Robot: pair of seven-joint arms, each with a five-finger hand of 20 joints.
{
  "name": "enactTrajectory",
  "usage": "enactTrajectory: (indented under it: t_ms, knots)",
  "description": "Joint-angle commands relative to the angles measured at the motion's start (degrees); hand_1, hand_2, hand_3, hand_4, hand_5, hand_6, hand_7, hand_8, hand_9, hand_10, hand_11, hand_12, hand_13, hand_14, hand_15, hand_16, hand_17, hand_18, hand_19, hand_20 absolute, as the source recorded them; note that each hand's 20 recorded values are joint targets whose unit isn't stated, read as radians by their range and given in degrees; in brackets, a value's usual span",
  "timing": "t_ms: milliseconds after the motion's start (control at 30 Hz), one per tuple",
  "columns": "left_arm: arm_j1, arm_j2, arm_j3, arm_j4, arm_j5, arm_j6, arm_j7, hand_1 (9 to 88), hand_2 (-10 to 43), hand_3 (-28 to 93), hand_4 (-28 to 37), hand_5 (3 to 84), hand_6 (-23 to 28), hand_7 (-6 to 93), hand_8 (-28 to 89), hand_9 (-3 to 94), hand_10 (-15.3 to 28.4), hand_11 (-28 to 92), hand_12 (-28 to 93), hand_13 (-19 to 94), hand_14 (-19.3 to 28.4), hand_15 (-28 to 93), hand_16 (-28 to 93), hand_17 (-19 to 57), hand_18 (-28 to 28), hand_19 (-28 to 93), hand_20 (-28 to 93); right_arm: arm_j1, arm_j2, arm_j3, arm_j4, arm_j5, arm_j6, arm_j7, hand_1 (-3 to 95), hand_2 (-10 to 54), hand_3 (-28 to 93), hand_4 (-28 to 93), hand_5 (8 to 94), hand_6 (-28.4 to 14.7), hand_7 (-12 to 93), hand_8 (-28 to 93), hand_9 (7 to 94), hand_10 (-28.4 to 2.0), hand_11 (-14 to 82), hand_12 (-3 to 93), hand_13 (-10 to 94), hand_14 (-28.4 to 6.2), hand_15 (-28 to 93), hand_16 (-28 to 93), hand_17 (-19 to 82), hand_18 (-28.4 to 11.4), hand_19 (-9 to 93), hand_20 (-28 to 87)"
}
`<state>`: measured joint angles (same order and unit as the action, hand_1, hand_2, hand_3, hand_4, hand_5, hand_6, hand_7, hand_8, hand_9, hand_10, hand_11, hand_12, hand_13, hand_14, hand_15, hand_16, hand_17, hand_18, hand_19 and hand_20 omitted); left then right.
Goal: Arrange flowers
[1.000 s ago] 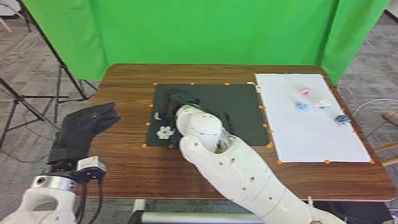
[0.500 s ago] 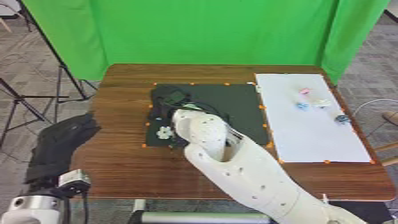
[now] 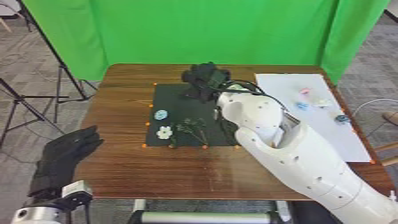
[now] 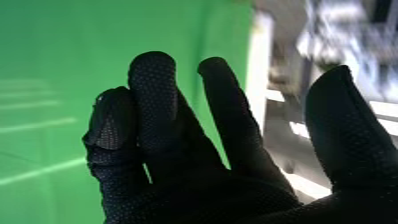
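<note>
At the far edge of the dark mat, per the head view: right hand, raised over the desk; its arm across the right part of the mat and the near left part of the white sheet. Per the right wrist view: right hand open, fingers extended and unevenly spread, thumb set well apart from them; green curtain behind part of the fingers. Per the head view: left hand at the left edge of the desk, fingers extended together. On the mat, toward its left edge: light-blue flower; nearer the front, just beside, white flower; to the right of the white flower, greenish sprig with thin stems running toward the front edge. On the white sheet, in its far half: pink flower farthest back; blue flower and pale flower nearer, close together; dark-blue flower nearest the front, by the right edge. Around the mat: orange markers.
</note>
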<state>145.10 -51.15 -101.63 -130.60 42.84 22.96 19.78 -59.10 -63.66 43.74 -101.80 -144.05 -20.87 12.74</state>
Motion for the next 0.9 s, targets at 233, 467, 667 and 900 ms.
enactTrajectory:
  t_ms: [233,467,667,900]
  knots:
    - [-1.4,-1.56,-0.47,0.23,1.41,-1.11,-2.13,28.2,5.6,84,-11.8,49.3,15.0,15.2,-9,40.3,21.9,36,10,28,28.0,58,-11,-9.3,21.5,57,15,-5.5,-15.6,0.0,7.1,-3.8,-6.5,2.1,-1.5,19.8,67,-28,43.5,-1.8,11,-10,29.5,-26.0,6.9,18.4,26,-28.0,76,12,19,-24.5,88,29]
    - [-1.5,-0.70,-0.10,0.46,0.70,-1.03,-1.66,28.2,5.6,84,-11.7,49.5,15.0,15.2,-9,40.5,21.9,36,10,28,28.1,58,-11,-9.3,21.6,57,15,-5.4,-16.9,-0.1,8.2,-4.2,-6.0,3.4,-2.5,20.4,67,-28,38.3,-2.5,10,-10,27.3,-26.8,5.9,18.7,23,-28.3,75,12,17,-24.6,87,31]
    - [-1.8,0.60,0.53,0.61,-0.46,-0.48,-0.54,28.4,5.6,84,-11.8,49.5,15.0,15.3,-9,40.6,22.0,36,10,28,28.1,58,-11,-9.3,21.6,57,15,-7.4,-20.9,2.1,10.3,-8.9,-11.5,0.9,-2.5,20.2,68,-27,35.4,-1.5,10,-9,26.0,-26.9,5.0,19.1,21,-28.4,75,12,16,-24.7,85,31]
    - [-2.3,1.55,0.86,0.95,-1.41,-0.05,0.08,28.4,5.7,84,-11.7,49.5,15.0,15.3,-9,40.5,21.9,36,10,28,28.0,58,-11,-9.3,21.6,57,15,-8.2,-22.6,2.7,11.9,-10.2,-13.6,1.2,-1.2,20.7,66,-28,35.5,0.7,10,-10,24.0,-26.0,3.9,19.6,18,-28.4,75,13,13,-25.6,84,33]
